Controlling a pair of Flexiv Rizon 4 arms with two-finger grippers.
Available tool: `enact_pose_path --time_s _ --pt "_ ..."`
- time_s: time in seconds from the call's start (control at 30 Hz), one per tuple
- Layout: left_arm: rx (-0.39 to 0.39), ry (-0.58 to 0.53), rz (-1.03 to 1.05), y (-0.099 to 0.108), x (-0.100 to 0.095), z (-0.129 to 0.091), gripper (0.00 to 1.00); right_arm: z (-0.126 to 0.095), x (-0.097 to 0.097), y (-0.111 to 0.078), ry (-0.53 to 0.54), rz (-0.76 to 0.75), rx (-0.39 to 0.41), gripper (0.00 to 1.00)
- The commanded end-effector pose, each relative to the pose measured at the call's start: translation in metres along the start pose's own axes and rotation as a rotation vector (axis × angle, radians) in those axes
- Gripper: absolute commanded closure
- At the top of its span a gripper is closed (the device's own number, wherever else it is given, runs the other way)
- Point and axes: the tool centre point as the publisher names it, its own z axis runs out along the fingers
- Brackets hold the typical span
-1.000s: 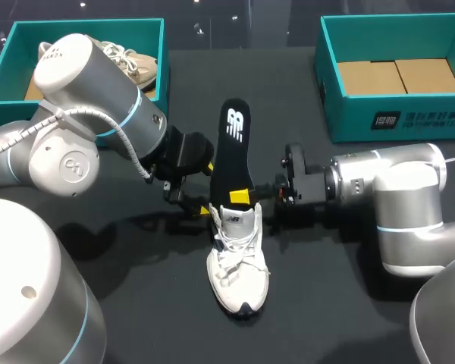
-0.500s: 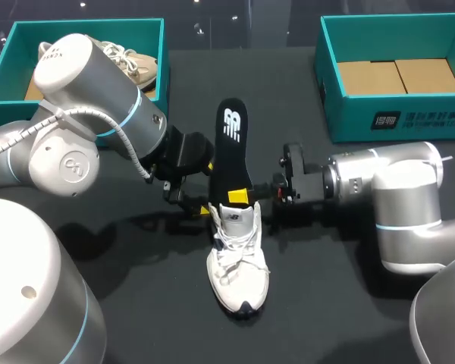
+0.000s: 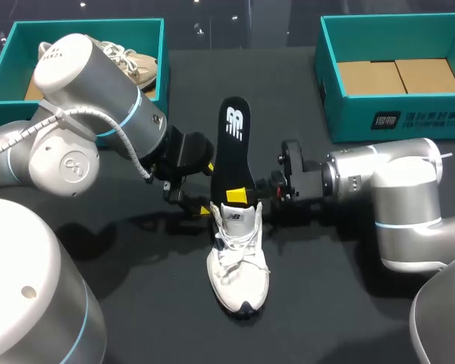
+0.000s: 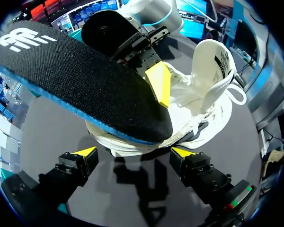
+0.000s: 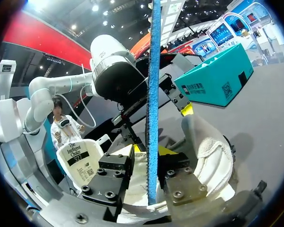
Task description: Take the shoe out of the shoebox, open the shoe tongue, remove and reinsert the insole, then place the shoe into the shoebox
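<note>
Head view: right gripper (image 3: 241, 197) part open around insole (image 3: 233, 148) standing in mid-frame shoe (image 3: 239, 262), left gripper (image 4: 133, 152) spread open by the heel; insole step underway, likely next push it further in.

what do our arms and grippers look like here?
Left arm and right arm: silver-grey rounded housings, light-blue joint rings. Thin grey cable and a cap logo on the left arm. Left gripper and right gripper: black, blocky, yellow fingertips.
</note>
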Motion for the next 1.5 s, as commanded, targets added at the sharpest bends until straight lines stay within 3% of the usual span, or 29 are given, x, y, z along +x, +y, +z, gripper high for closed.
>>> enact_pose_path --time_s 0.03,0.6,0.67,0.77,0.8,1.3,1.5 --pt "0.001 0.000 0.001 0.001 0.001 0.000 0.00 0.000 0.004 0.006 -0.012 -0.007 0.014 0.73" --pt "0.001 0.000 0.001 0.001 0.001 0.000 0.00 -0.003 -0.001 0.040 -0.038 -0.062 0.077 0.71" --pt "0.001 0.000 0.001 0.001 0.001 0.000 0.00 -0.004 -0.003 0.043 -0.047 -0.056 0.075 0.75" --pt "0.001 0.000 0.001 0.001 0.001 0.000 0.00 -0.005 -0.005 0.043 -0.063 -0.041 0.068 0.94" --pt "0.001 0.000 0.001 0.001 0.001 0.000 0.00 -0.005 -0.006 0.042 -0.062 -0.036 0.067 1.00" --pt "0.001 0.000 0.001 0.001 0.001 0.000 0.00 -0.001 -0.002 -0.004 -0.090 0.097 0.070 1.00" --pt "0.001 0.000 0.001 0.001 0.001 0.000 0.00 0.002 0.004 -0.014 -0.083 0.127 0.085 1.00"
